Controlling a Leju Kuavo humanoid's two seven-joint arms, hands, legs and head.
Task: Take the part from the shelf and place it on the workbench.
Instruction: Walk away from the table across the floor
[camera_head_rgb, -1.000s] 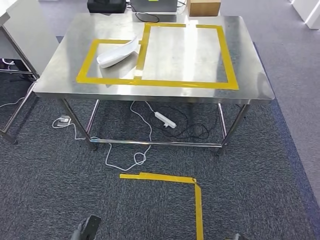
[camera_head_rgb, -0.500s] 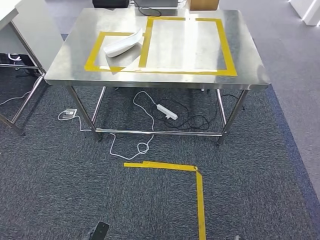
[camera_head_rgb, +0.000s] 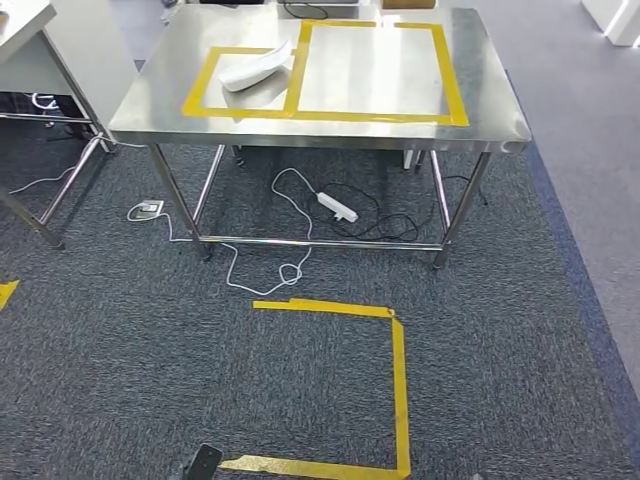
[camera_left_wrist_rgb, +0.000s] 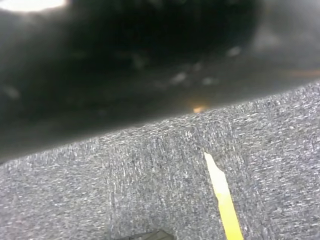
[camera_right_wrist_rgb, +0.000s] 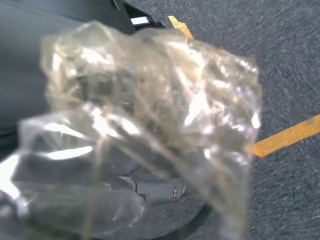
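A white curved part (camera_head_rgb: 255, 68) lies on the steel workbench (camera_head_rgb: 487, 95), inside the smaller yellow-taped rectangle on its left side. The larger taped rectangle beside it is bare. Both arms hang low, far from the bench. A dark bit of my left hand (camera_head_rgb: 202, 462) shows at the bottom edge of the head view, and I cannot make out its fingers. In the right wrist view, crumpled clear plastic covers my right hand (camera_right_wrist_rgb: 132, 125), so its fingers are hidden. Grey carpet lies beneath both hands.
A power strip (camera_head_rgb: 336, 207) and loose cables lie on the carpet under the workbench. A second steel table (camera_head_rgb: 53, 45) stands at the left. Yellow floor tape (camera_head_rgb: 400, 380) marks a corner between me and the bench.
The whole picture has shifted: the camera has moved away, so the workbench sits higher and more floor tape shows. The part lies where it was.
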